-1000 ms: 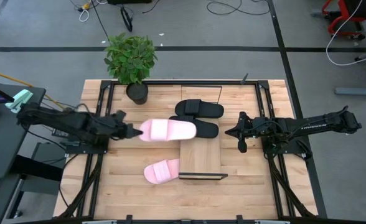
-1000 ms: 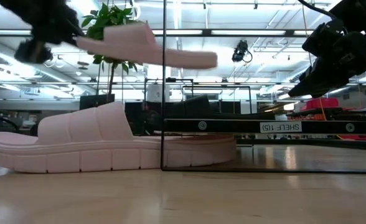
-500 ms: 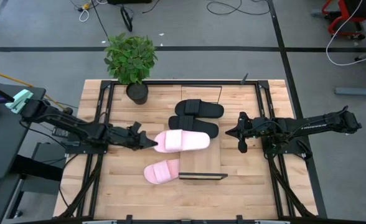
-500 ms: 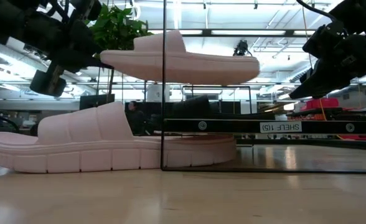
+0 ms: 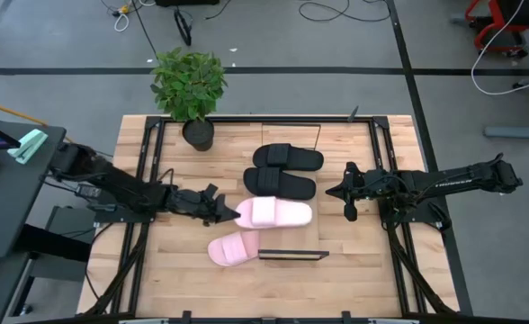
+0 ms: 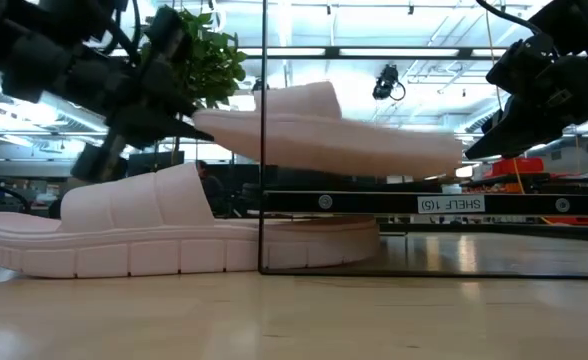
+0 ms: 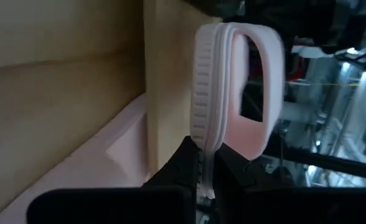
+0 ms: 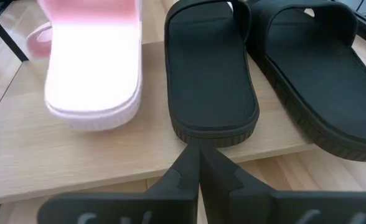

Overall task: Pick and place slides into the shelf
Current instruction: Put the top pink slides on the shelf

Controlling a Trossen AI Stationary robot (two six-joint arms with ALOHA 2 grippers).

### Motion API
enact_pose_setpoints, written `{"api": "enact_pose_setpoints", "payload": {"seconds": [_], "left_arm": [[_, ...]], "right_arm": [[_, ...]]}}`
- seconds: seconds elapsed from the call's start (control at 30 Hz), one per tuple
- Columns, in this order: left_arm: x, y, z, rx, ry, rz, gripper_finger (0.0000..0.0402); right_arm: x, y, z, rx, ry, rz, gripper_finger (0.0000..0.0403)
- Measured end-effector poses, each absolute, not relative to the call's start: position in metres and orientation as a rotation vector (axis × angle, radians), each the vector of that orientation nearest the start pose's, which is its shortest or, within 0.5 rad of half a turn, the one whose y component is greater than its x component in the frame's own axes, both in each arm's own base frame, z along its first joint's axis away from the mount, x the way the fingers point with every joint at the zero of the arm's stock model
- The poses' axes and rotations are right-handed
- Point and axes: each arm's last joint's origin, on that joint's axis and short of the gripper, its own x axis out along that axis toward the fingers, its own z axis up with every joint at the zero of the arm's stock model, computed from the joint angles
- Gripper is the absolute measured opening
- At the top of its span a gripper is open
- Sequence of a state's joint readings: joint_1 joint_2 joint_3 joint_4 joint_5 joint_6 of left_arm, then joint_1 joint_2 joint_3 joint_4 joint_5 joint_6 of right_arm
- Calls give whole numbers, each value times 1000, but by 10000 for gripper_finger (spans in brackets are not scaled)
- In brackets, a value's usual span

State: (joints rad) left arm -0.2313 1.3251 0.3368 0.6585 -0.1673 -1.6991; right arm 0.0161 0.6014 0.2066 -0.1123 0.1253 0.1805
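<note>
Low view: shelf (image 6: 434, 203) frame bears a label (image 6: 451, 204) reading "SHELF 1(5)".

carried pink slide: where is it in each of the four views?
High view: pink slide at center, over the shelf, beside the black slides.
Low view: upper middle, in the air.
Left wrist view: on edge, pinched by the left hand.
Right wrist view: upper left, beside a black slide.
Shared landmark: the black slides.

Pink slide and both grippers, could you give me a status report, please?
Left gripper shut on pink slide, over shelf. Right gripper shut, waiting. Nothing in the way.
</note>
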Motion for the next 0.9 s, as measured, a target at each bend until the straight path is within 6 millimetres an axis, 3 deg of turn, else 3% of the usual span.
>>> {"api": "enact_pose_setpoints", "payload": {"seconds": [0.5, 0.9], "left_arm": [[259, -42, 125, -1647, 322, 211, 29], [264, -24, 121, -1577, 250, 271, 29]], "right_arm": [[136, -1, 167, 141, 494, -152, 13], [136, -1, 167, 145, 494, -148, 13]]}}
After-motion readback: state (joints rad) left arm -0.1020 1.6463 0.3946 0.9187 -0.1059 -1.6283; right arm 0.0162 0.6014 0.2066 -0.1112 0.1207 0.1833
